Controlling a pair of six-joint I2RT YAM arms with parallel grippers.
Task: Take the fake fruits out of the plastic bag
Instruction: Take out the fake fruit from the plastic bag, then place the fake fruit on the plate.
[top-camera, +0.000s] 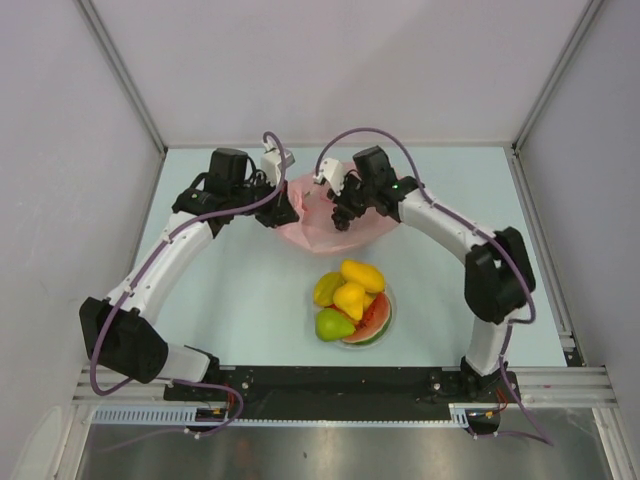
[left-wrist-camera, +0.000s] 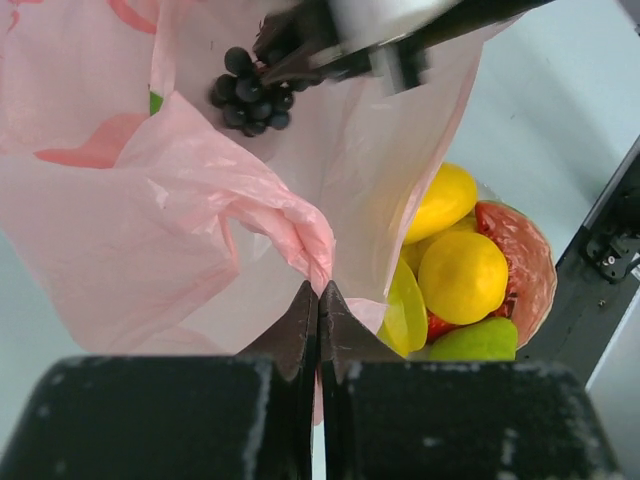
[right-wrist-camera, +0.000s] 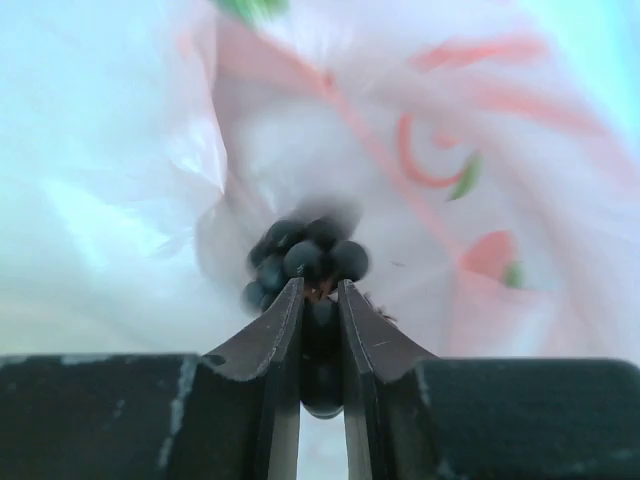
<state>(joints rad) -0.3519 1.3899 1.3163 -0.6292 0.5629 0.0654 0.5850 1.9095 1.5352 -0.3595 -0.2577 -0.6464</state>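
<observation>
Pink, thin and crinkly, the plastic bag (top-camera: 312, 236) lies at the far middle of the pale desk (top-camera: 250, 300). The left fingers (left-wrist-camera: 318, 292) are shut tight on a fold of the bag's edge and hold its mouth up.

Inside the bag sits the grape bunch (right-wrist-camera: 305, 255), dark purple and made of small shiny balls. The right fingers (right-wrist-camera: 320, 292) are right at it, reaching in through the open mouth. They are almost closed, one on each side, with grapes pinched between the tips. So the right arm is the one to lift it.

I think the next move is to pull the bunch back out, toward the plate (top-camera: 391, 300) just in front of the bag. The bumpy bunch could slip.

The plate holds a yellow mango (top-camera: 362, 272), a yellow pear (top-camera: 327, 288), a green pear (top-camera: 333, 325) and a watermelon slice (top-camera: 377, 318), all smooth and glossy.
</observation>
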